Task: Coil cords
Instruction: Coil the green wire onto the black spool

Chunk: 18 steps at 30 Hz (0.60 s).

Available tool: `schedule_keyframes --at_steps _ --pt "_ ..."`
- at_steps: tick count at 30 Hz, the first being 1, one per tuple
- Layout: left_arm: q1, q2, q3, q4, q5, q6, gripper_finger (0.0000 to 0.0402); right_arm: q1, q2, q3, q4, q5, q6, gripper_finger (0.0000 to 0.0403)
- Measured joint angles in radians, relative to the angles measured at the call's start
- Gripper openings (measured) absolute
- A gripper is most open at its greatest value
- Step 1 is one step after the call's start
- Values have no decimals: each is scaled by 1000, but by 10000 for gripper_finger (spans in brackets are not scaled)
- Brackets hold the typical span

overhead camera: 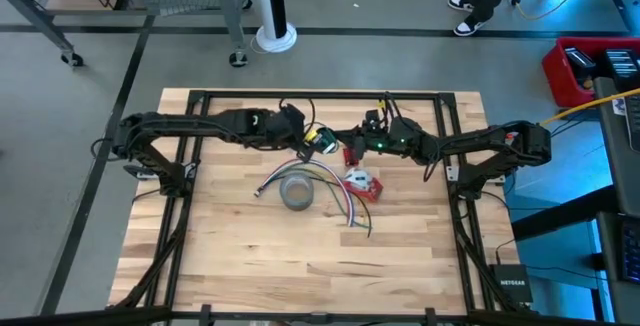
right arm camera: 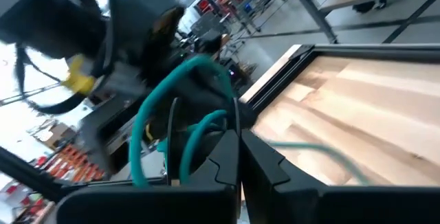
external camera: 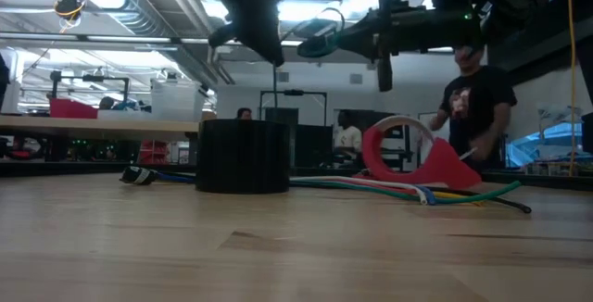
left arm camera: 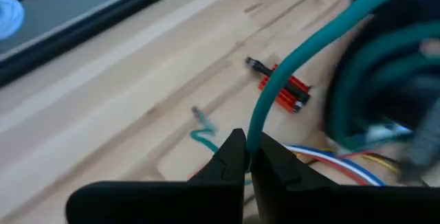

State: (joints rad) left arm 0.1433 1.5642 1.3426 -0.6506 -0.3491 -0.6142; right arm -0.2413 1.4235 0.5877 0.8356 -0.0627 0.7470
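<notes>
From above, both arms meet over the far middle of the table [overhead camera: 230, 266]. The left gripper [overhead camera: 310, 142] and the right gripper [overhead camera: 352, 149] hang close together above the wood, with a green cord [overhead camera: 322, 139] between them. A bundle of other cords [overhead camera: 335, 198] fans out on the table near a grey tape roll [overhead camera: 297, 192] and a red tape dispenser [overhead camera: 362, 183].

At table height, the dark roll [external camera: 243, 156] stands left of the red dispenser [external camera: 417, 158], and loose cords [external camera: 435, 194] lie flat along the boards. Both grippers hang above, too dark to tell apart here. A person [external camera: 474, 107] stands behind.

The left wrist camera shows its fingers [left arm camera: 230, 157] pressed together, pinching the green cord [left arm camera: 295, 56], which rises from the fingertips and curves toward a blurred green coil [left arm camera: 371, 80]. A small red clip [left arm camera: 283, 92] lies on the wood beyond.

The right wrist camera shows its fingers [right arm camera: 227, 157] closed on the green cord [right arm camera: 180, 86], whose loops stand just above the fingertips
</notes>
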Motion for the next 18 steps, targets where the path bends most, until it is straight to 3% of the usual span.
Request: schedule_keyframes --at_steps 18 --pt "142 -2 0 -106 36 68 1 0 1 0 0 -79 36 7"
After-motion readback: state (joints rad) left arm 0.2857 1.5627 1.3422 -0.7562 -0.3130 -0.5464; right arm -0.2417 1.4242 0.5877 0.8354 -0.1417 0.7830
